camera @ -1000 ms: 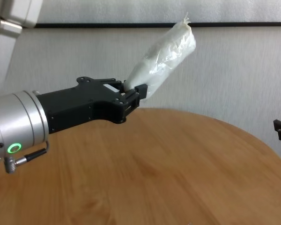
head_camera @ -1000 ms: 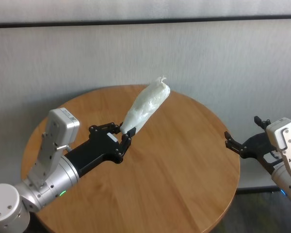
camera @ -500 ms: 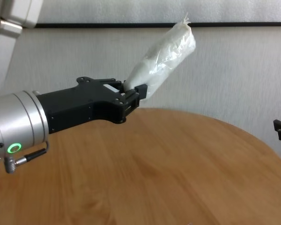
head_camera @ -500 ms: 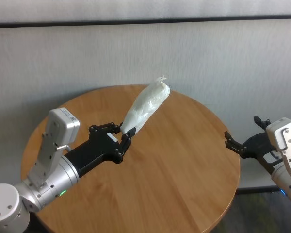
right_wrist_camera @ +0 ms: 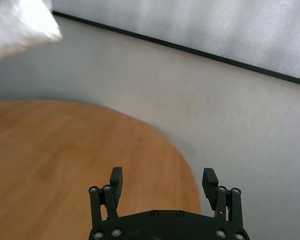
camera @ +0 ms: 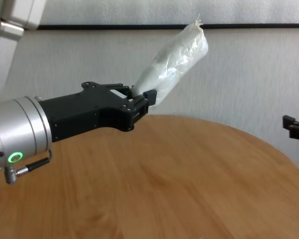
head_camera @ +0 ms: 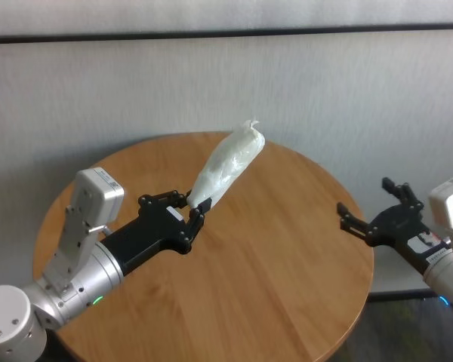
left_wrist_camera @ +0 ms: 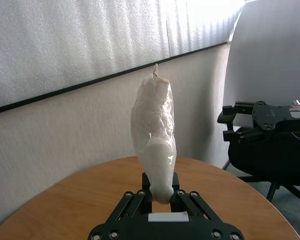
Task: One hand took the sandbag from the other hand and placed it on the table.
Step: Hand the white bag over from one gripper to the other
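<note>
My left gripper (head_camera: 195, 208), on the wrist with the green ring light, is shut on the lower end of the white sandbag (head_camera: 228, 164). It holds the bag above the round wooden table (head_camera: 287, 249), tied tip pointing up and away. The bag and left gripper (camera: 142, 102) also show in the chest view, where the sandbag (camera: 177, 57) slants upward, and in the left wrist view (left_wrist_camera: 160, 192) with the sandbag (left_wrist_camera: 154, 132) standing upright. My right gripper (head_camera: 366, 213) is open and empty, beyond the table's right edge. It shows in the right wrist view (right_wrist_camera: 162, 182) with jaws spread.
A pale grey wall with a dark horizontal strip (head_camera: 287, 32) stands behind the table. A dark chair (left_wrist_camera: 270, 160) shows beyond the table's edge in the left wrist view. Bare tabletop (camera: 179, 189) lies between the two grippers.
My right gripper has moved left, toward the table's right edge and the sandbag. The left gripper and the sandbag have stayed still.
</note>
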Controlling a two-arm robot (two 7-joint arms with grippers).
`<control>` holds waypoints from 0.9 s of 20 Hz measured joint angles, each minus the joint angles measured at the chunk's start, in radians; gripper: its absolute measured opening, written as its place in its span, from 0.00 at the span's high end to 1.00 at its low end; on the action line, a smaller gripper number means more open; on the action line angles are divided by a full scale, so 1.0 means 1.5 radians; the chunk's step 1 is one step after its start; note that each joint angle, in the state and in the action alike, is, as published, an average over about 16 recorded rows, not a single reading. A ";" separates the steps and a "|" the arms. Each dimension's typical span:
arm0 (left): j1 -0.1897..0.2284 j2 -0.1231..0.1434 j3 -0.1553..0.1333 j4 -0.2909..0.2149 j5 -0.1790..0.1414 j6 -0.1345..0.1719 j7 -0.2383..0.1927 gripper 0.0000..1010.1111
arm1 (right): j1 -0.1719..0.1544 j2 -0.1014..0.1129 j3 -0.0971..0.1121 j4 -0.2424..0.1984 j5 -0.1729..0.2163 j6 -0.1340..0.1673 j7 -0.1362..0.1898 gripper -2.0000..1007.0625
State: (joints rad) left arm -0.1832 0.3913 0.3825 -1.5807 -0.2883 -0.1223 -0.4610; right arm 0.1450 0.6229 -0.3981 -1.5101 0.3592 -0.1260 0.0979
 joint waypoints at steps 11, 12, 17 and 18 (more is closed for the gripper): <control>0.000 0.000 0.000 0.000 0.000 0.000 0.000 0.80 | -0.037 -0.002 0.047 -0.053 0.130 -0.004 0.126 0.00; 0.000 0.000 0.000 0.000 0.000 0.000 0.000 0.80 | -0.039 -0.003 0.050 -0.054 0.142 -0.005 0.139 0.00; 0.000 0.000 0.000 0.000 0.000 0.000 0.000 0.80 | -0.042 -0.013 0.064 -0.054 0.205 -0.007 0.209 0.00; 0.000 0.000 0.000 0.000 0.000 0.000 0.000 0.80 | -0.042 -0.016 0.066 -0.054 0.216 -0.007 0.224 0.00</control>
State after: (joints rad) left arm -0.1832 0.3913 0.3825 -1.5806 -0.2883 -0.1222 -0.4610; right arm 0.0819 0.5992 -0.2988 -1.5905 0.6839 -0.1360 0.4333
